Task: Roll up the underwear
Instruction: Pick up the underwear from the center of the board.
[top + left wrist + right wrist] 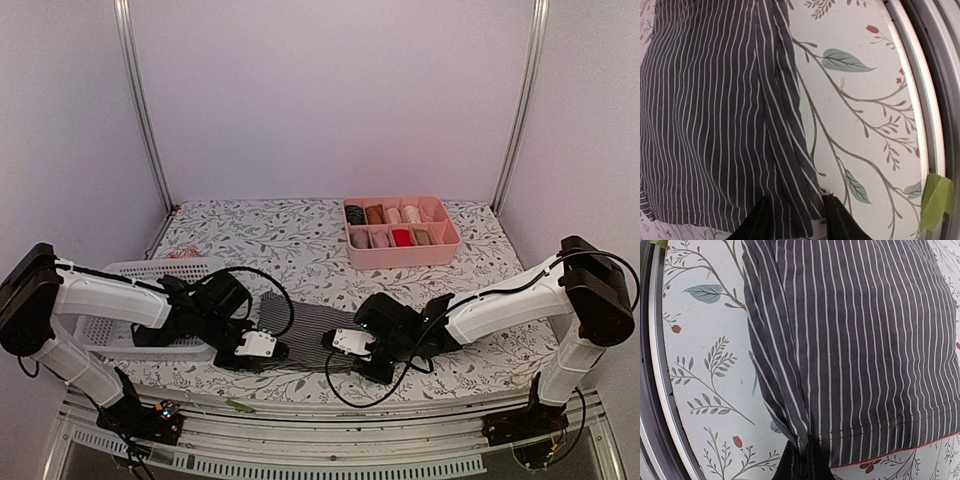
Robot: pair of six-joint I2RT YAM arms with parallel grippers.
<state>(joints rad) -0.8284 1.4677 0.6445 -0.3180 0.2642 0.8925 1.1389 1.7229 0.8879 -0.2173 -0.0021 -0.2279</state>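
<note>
The grey-and-white striped underwear (pixel 305 332) lies spread flat on the floral table near the front edge, between my two grippers. My left gripper (pixel 262 349) is at its left end. In the left wrist view the left gripper (pixel 797 220) is open, with its fingers either side of a folded edge of the striped cloth (pixel 715 115). My right gripper (pixel 346 349) is at its right end. In the right wrist view the right gripper (pixel 807 462) is shut, pinching the near corner of the striped cloth (pixel 855 340), which puckers up there.
A pink divided tray (pixel 402 258) holding several rolled garments stands at the back right. A white mesh basket (pixel 120 300) sits at the left behind my left arm. The table's metal front rail (pixel 935 100) with green tape (pixel 936 200) runs close beside the cloth.
</note>
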